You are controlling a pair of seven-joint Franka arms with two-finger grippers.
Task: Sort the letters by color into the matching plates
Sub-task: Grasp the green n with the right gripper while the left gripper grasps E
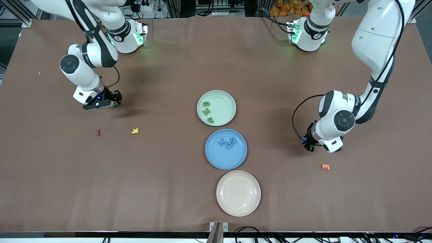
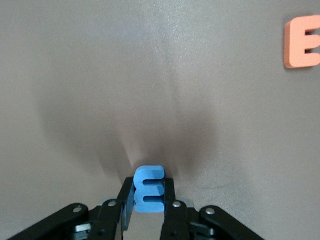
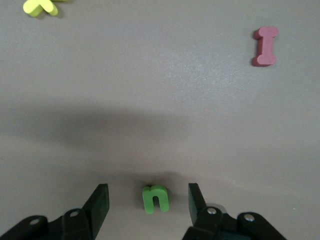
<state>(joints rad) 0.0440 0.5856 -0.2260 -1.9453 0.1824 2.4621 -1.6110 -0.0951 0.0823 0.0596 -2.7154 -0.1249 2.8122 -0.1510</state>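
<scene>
- Front view: a pale green plate [image 1: 216, 108] sits mid-worktop with three green letters [image 1: 207, 111] in it; touching its rim, nearer the camera, a blue plate [image 1: 226, 149] holds blue letters [image 1: 226, 142] clustered together, too small to count; nearer still lies a cream plate [image 1: 238, 193]
- Front view, right arm's end: the right claw [image 1: 113, 103] is low at the worktop, with a red letter [image 1: 98, 132] and a yellow letter [image 1: 135, 130] nearer the camera. At the left arm's end the left claw [image 1: 308, 143] is down at the worktop, an orange letter [image 1: 325, 166] nearby
- Left wrist view: the left claw [image 2: 149, 197] is clamped on a blue letter m [image 2: 149, 189], pinched between its two fingers [image 2: 125, 200] — the orange letter [image 2: 302, 41] lies well apart on the bare brown cover
- Right wrist view: the right claw [image 3: 148, 202] stands parted, its fingers [image 3: 98, 204] on either side of a small green letter [image 3: 155, 198] without touching it — that letter lies flat on the worktop; the red letter [image 3: 265, 46] and yellow letter [image 3: 42, 6] lie well apart from it
</scene>
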